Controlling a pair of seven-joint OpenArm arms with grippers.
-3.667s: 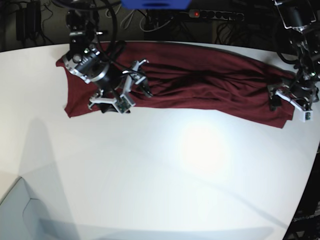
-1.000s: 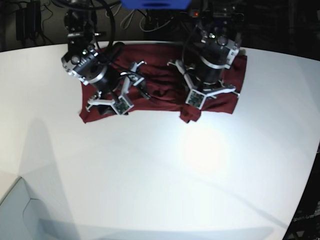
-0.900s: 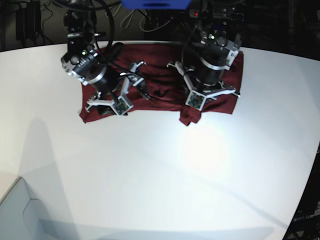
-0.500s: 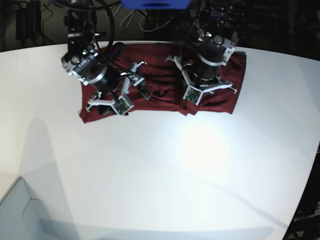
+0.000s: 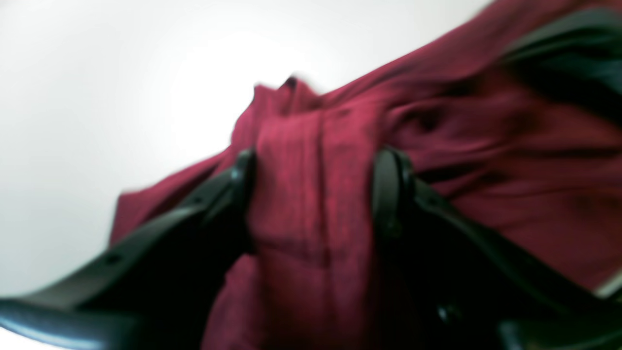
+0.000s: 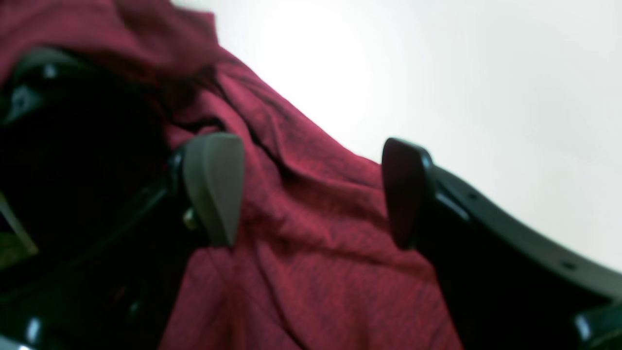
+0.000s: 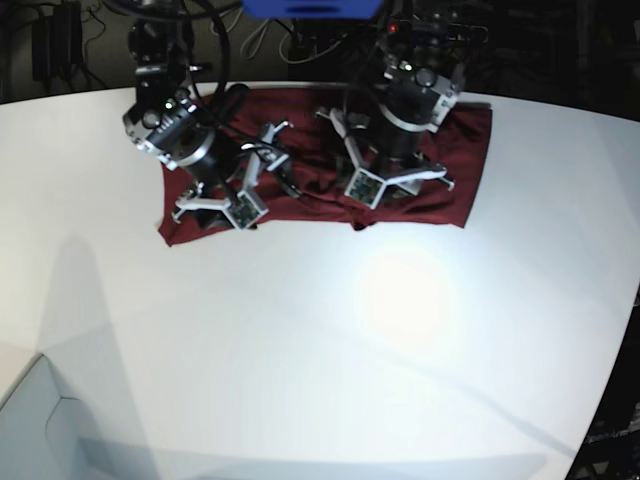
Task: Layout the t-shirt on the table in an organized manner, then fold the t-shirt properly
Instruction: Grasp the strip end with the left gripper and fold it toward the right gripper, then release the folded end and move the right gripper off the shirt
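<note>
With our left gripper [image 5: 313, 194] part-open around a t-shirt [image 7: 460, 150] fold and our right gripper [image 6: 311, 189] spread wide, the bunched layer may drag, undoing the fold.

Only the left wrist view is blurred. In the left wrist view the shirt [image 5: 311, 209] runs off the right and bottom edges, its folds smeared. In the base view both arms cover the middle of the shirt, and the table [image 7: 330, 360] is cut off at three edges.
</note>
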